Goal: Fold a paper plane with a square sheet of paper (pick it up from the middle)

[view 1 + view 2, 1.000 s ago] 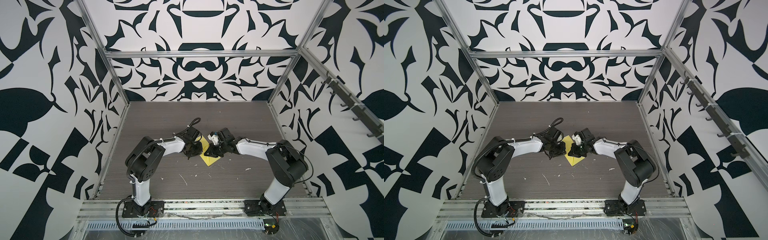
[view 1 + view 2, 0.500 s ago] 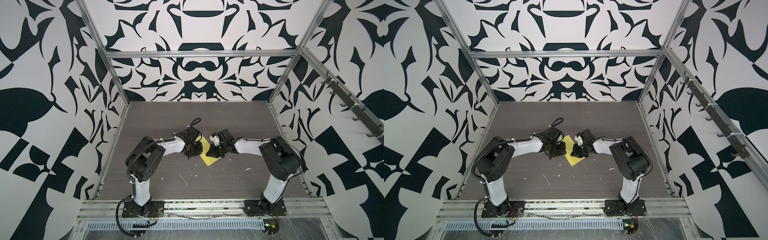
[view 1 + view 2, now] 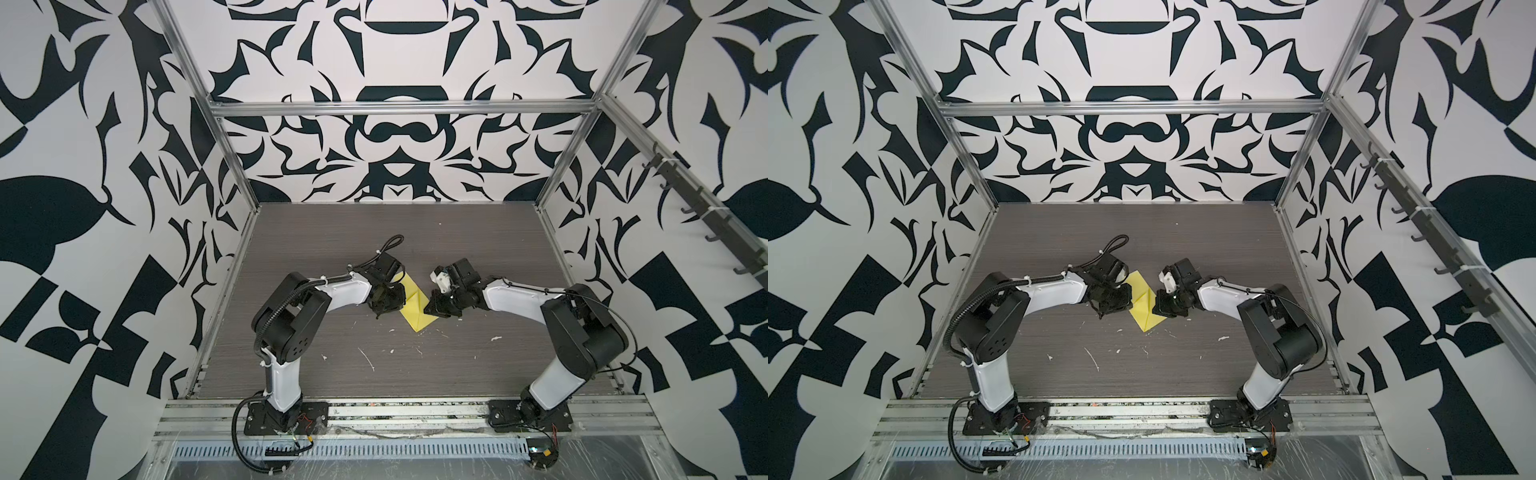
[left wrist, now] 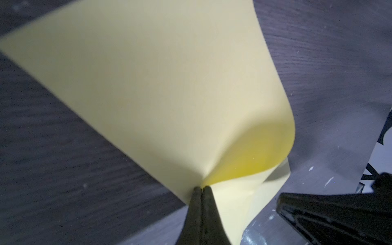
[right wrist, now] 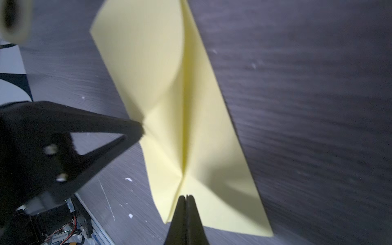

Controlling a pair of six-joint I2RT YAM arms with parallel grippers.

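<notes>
Partly folded, the square sheet of paper [image 3: 415,307] bears a centre crease.

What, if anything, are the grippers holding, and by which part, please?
Only one holds the paper: the left gripper pinches the edge of a lifted flap, and the right gripper is shut but holds nothing.

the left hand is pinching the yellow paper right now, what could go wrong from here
1. The left hand grips the square sheet of paper while the right hand's shut tips rub over it, so they could drag or shift it.
2. Near the left hand the paper curls in a soft bulge rather than a sharp fold, so pressing it down may set a crooked crease.
3. The left hand's pinch takes only a thin bit of paper, so it might slip out.
</notes>
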